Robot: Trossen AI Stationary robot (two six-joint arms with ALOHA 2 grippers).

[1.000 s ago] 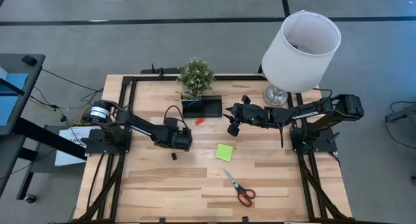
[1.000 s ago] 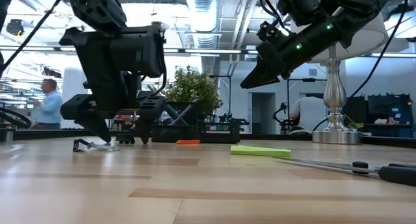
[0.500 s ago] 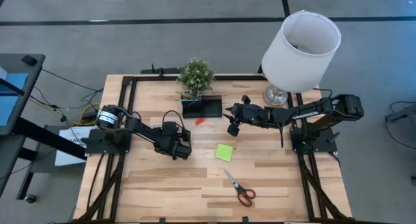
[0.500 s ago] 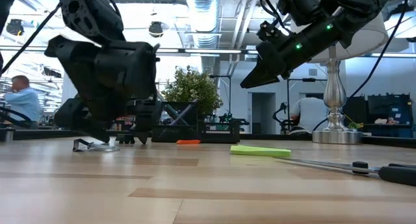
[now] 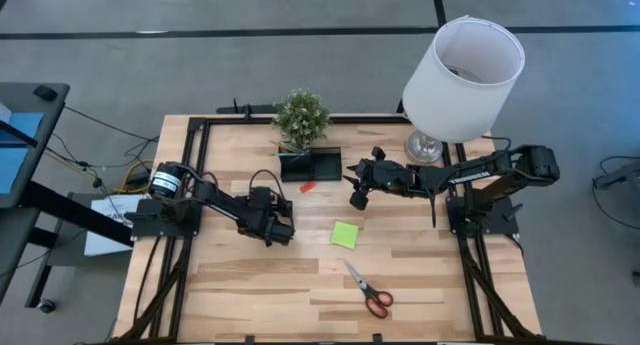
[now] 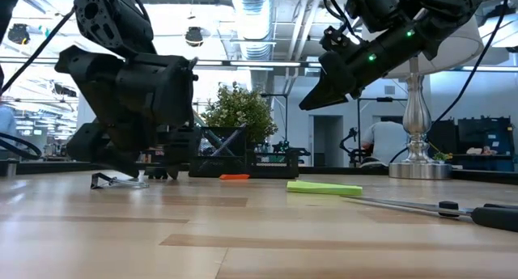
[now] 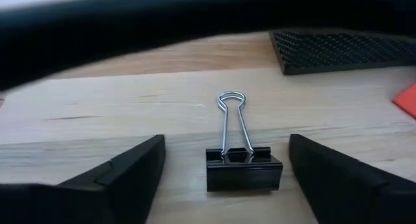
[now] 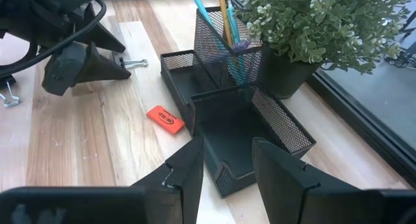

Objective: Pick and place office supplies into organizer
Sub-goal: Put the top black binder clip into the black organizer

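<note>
A small black binder clip (image 7: 244, 169) with silver wire handles lies on the wooden table. My left gripper (image 7: 226, 138) is low over it and open, one finger on each side of the clip body with a gap to both. The high view hides the clip under this gripper (image 5: 272, 235). My right gripper (image 5: 357, 197) hangs open and empty above the table, beside the black mesh organizer (image 5: 310, 165). Teal and yellow pens (image 8: 224, 16) stand in the organizer's cup. A red piece (image 5: 307, 187), a lime-green sticky note (image 5: 345, 234) and red-handled scissors (image 5: 368, 290) lie loose on the table.
A potted plant (image 5: 302, 115) stands right behind the organizer. A lamp with a white shade (image 5: 462, 75) stands at the far right, over the right arm. The sticky note and the scissors lie between the arms toward the near edge.
My left gripper has come down and moved a little toward the table's near edge, turning as it went. It now stands around the binder clip, which has not moved. For the last half second it has kept still.
</note>
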